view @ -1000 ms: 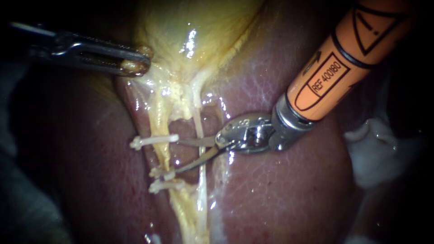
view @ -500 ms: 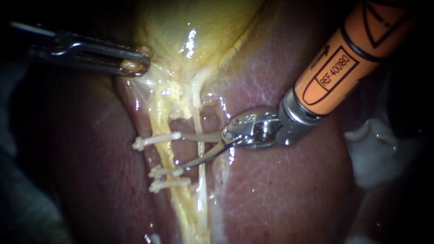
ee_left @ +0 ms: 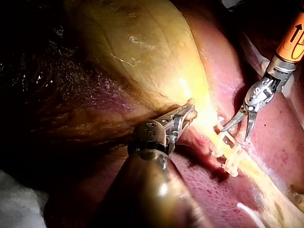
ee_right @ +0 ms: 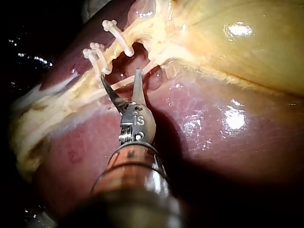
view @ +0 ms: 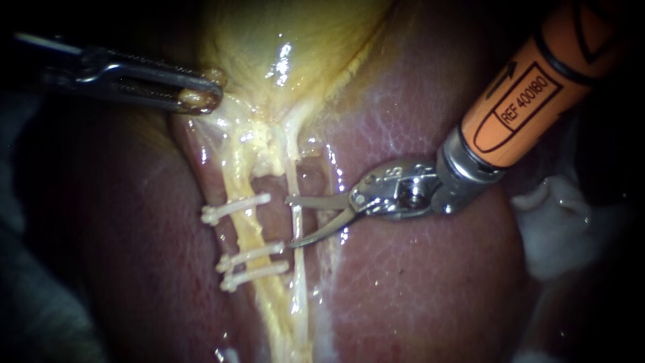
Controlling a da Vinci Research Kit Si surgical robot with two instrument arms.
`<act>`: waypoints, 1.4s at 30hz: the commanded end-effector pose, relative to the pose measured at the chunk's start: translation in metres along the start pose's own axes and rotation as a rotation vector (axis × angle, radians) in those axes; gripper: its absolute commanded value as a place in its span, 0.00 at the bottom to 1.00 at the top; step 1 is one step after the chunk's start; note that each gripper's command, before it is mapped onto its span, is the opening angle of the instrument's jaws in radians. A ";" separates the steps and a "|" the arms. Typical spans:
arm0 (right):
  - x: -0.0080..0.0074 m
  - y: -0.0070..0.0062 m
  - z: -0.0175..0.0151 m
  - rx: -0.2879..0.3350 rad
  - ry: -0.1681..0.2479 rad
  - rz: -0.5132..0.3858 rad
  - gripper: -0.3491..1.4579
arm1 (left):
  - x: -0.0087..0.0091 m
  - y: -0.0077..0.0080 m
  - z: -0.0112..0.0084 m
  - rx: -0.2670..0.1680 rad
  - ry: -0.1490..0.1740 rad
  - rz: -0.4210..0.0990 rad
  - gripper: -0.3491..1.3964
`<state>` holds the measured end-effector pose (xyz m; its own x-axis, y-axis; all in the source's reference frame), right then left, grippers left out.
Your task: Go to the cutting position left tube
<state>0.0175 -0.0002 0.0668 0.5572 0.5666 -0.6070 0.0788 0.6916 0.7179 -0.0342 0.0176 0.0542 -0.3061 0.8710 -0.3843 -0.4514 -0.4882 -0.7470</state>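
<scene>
The left tube (view: 246,232) lies taut between its clips (view: 235,207) — one above, two below — leaving a bare gap for cutting. The right instrument (view: 293,222) hangs just beside it, claw spread and empty; the left instrument (view: 198,97) has its claw clenched on the gallbladder (view: 282,40), probably for tension.

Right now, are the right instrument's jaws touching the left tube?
Apart. Endoscope view: right instrument's open jaws end at the right tube; bare liver shows between them and left tube.
</scene>
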 end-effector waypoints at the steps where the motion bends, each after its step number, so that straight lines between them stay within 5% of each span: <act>1: 0.0000 -0.0001 0.0000 0.007 0.003 0.006 0.69 | 0.0000 0.0000 0.0000 0.000 -0.001 0.000 0.00; 12: 0.0001 -0.0004 0.0002 0.079 0.030 0.056 0.74 | 0.0000 0.0000 0.0000 0.000 -0.001 0.000 0.00; 19: 0.0001 0.0004 0.0008 0.141 0.037 0.118 0.85 | 0.0000 0.0000 0.0000 0.000 -0.001 0.000 0.00; 33: -0.0018 0.0026 0.0018 0.219 0.005 0.187 0.89 | 0.0000 0.0001 0.0001 0.001 0.000 -0.001 0.00; 42: -0.0017 0.0019 0.0031 0.322 0.036 0.199 0.91 | 0.0000 0.0001 0.0002 0.001 0.000 -0.001 0.00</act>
<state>0.0195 -0.0014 0.0702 0.5597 0.6944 -0.4522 0.2370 0.3887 0.8904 -0.0344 0.0176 0.0542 -0.3057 0.8713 -0.3839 -0.4523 -0.4877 -0.7467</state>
